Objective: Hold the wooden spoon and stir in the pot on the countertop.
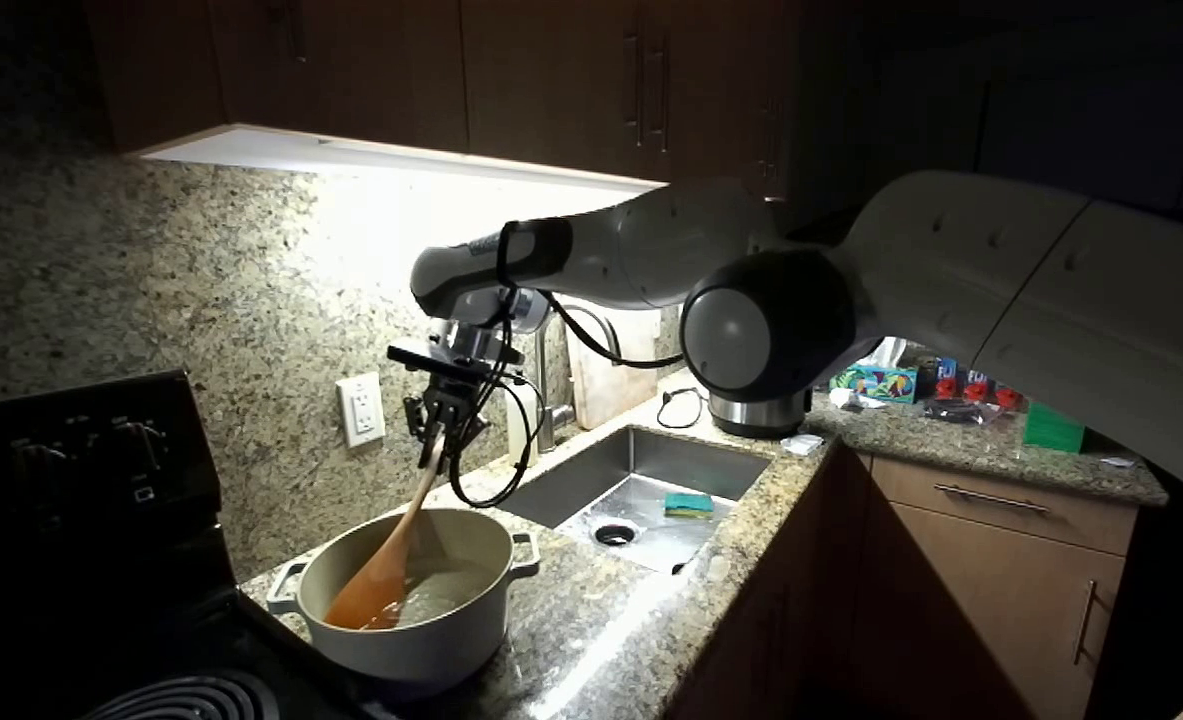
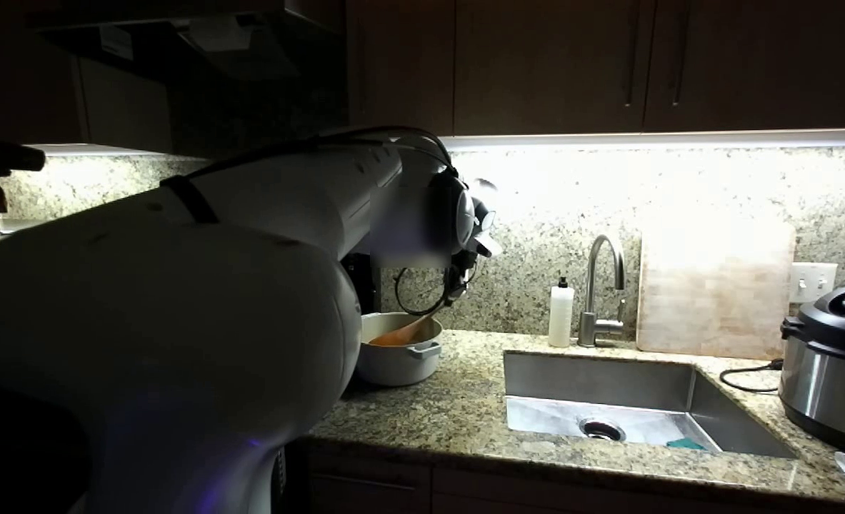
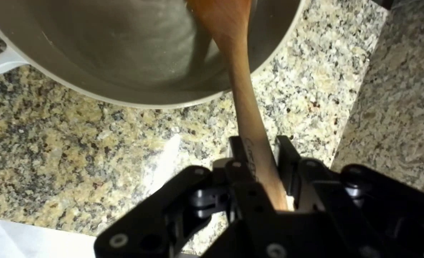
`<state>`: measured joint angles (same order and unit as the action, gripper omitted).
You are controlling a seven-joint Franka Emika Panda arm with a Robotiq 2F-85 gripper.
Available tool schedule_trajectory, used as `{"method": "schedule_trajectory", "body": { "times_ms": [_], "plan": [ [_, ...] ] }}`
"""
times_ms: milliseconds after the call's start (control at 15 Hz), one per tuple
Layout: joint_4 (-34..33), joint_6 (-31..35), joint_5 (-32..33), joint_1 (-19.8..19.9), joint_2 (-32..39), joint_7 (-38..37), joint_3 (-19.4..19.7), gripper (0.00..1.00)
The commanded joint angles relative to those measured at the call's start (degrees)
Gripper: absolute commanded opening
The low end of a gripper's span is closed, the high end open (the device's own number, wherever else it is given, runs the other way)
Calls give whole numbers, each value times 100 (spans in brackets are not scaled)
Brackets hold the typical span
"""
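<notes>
A long, light-brown wooden spoon with a slim handle and an oval bowl slants down from the end effector, a black two-finger gripper. The jaws are closed on the handle near its upper end, leaving most of its length free. The bowl reaches ahead and below, inside a wide, round, cream-white pot with small side handles. The pot holds what looks like shallow, clear liquid; whether the spoon's tip touches the bottom is hard to tell.

Being wooden, the spoon is likely light, stiff and hard to break. Held so near the end, it should act as a long lever: drag against the pot's wall could twist it, and wet wood may slip. The upper handle seems a sound place to hold, keeping the fingers above the rim; a slightly lower grip would probably steady the bowl better. The hold looks fit for stirring.

Under the pot, below the end effector, spreads a speckled beige-brown granite tabletop. Past the pot stands a black stove. On the end effector's opposite side is a rectangular stainless-steel sink, a green-and-yellow sponge inside; farther off sits a round steel-and-black cooker.
</notes>
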<state>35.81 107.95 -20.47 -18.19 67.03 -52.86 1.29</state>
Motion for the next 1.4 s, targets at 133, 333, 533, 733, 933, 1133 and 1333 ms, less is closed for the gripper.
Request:
{"method": "schedule_trajectory", "body": {
  "times_ms": [133, 333, 533, 733, 933, 1133, 1333],
  "plan": [
    [1341, 1087, 12, -363, -824, -706, 445, 7],
    [2060, 1652, -21, -491, -1239, -623, 643, 7],
    [2724, 2094, -10, -606, -1628, -541, 781, 7],
    [3383, 2337, 13, -727, -2036, -345, 884, 6],
    [4047, 2600, -7, -817, -2448, -109, 903, 6],
    [4741, 2872, 435, -575, -2912, -121, 416, 6],
    [5472, 3161, 515, -346, -3327, 31, 63, 6]
  ]
}}
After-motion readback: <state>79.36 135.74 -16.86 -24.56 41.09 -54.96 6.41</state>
